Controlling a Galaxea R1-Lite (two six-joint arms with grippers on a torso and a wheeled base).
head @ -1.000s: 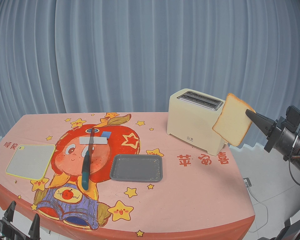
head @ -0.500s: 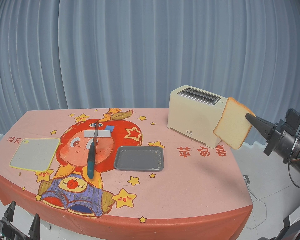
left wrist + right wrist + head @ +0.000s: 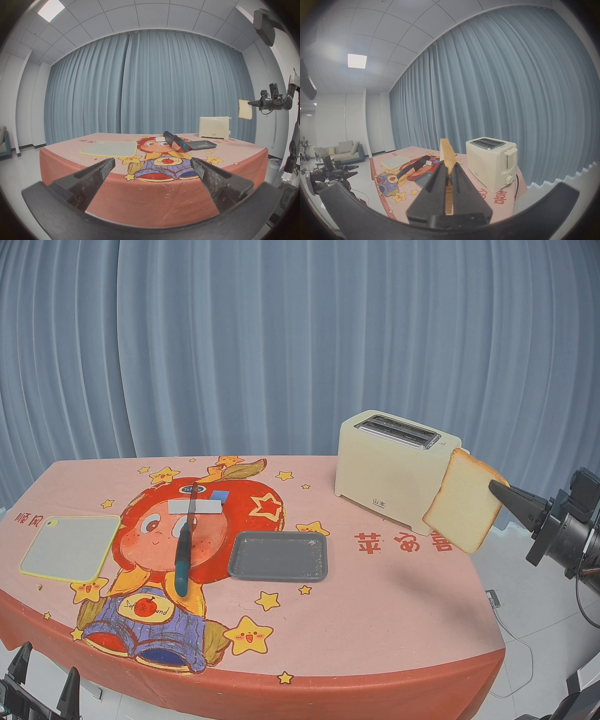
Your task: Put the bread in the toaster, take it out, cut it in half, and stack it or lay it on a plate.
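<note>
nearest: left pincer [image 3: 152, 164], low before the near edge of the table [image 3: 387, 621], released, fingers wide apart, nothing between them.

beyond it on the pink cartoon cloth, all well apart from that pincer: one green-rimmed cutting board [image 3: 69, 547] ahead and a little to its left; one knife [image 3: 182, 552] with a teal handle ahead and to its right, blade tip across one white strip [image 3: 206, 507], one small blue piece [image 3: 217, 495] just past that; one dark grey tray [image 3: 278, 555] beside the knife, farther right. small lettering on the apple badge of the cartoon, characters at the cloth's left edge and three red characters near the toaster, none read off here.

farther back: right pincer [image 3: 497, 485], off the table's right side, clenched on one slice of bread [image 3: 462, 502]. gripped at one edge, slice on edge and tilted, sticking out from the fingertips toward the table, in the air.

one cream toaster [image 3: 387, 471], two slots on top, just past the bread from the right pincer, apart from the slice; small dark mark on its front, too small to read.

farthest: blue curtain [image 3: 250, 346].
</note>
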